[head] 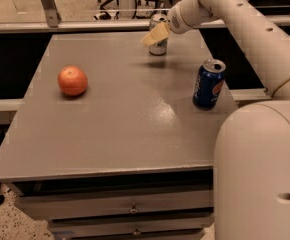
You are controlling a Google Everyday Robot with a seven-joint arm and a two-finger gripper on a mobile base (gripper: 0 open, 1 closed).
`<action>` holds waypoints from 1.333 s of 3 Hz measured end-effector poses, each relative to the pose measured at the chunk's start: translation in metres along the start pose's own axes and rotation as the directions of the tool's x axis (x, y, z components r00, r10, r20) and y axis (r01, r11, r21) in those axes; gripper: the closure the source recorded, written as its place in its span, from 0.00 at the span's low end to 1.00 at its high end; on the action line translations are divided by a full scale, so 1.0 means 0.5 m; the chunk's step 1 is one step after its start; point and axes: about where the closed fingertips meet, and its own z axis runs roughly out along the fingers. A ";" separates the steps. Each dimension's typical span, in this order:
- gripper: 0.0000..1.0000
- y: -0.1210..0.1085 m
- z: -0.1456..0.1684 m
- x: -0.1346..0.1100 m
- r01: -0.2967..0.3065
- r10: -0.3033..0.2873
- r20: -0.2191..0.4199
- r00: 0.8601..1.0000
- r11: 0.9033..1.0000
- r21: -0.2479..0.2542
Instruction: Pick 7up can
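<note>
The 7up can [158, 48] is a slim silvery can standing upright at the far edge of the grey table [120, 134], right of centre. My gripper [154, 36] reaches in from the right on the white arm [220, 4] and is right at the can, covering its middle. The can's metal top and base still show. I cannot see how the gripper sits around the can.
A dark blue can [208, 84] with a red-white logo stands open-topped near the table's right edge. An orange [72, 80] lies at the left. My arm's large white body [260, 169] fills the lower right. Drawers sit under the table's front edge.
</note>
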 end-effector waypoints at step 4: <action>0.88 0.064 -0.031 -0.007 -0.053 0.062 0.068 0.996 0.991 -0.124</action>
